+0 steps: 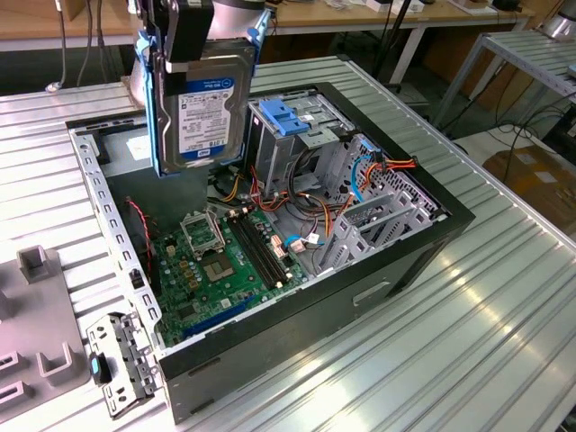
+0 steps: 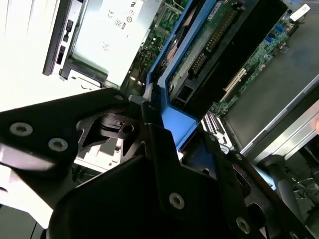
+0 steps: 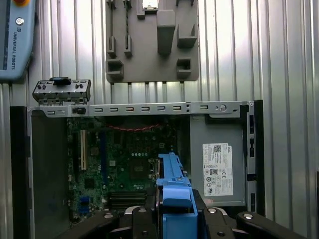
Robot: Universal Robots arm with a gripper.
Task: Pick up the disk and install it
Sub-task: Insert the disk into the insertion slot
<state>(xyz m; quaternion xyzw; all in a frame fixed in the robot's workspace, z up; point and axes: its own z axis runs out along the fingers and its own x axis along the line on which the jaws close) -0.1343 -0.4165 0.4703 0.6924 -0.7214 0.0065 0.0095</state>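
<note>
1 hard drive hangs over the open computer case point(image 1: 360, 288). In the exterior view the disk point(image 1: 205, 108) stands on edge with its white-and-blue label facing the camera and blue rails down both long sides. The black fingers point(image 1: 187, 36) are closed tight on its upper end, and nothing else touches it. Just to the exterior view's right of it stands the metal drive cage point(image 1: 310, 148) with a blue bracket point(image 1: 283, 117) on top. The green motherboard point(image 1: 220, 256) lies lower in the case. The case rests on a ribbed metal surface point(image 1: 468, 342). A grey fixture plate point(image 1: 36, 315) and a loose front panel piece point(image 1: 117, 360) lie at the exterior view's left.

The first wrist view looks straight down along the drive. It shows 1 blue rail point(image 3: 173, 186) edge-on, clamped between the 2 fingers point(image 3: 142, 221). The drive hangs above the seam between the motherboard point(image 3: 124, 159) and the power supply box point(image 3: 219, 169) with its white sticker. Beyond the case, this view also takes in a handheld controller point(image 3: 15, 40) lying on the surface.

The second wrist view gives the face turned away from the exterior camera. This is the disk's bare circuit board point(image 2: 214, 45) with its connector row, framed by a blue rail point(image 2: 162, 99) that one finger point(image 2: 149, 144) presses against.
</note>
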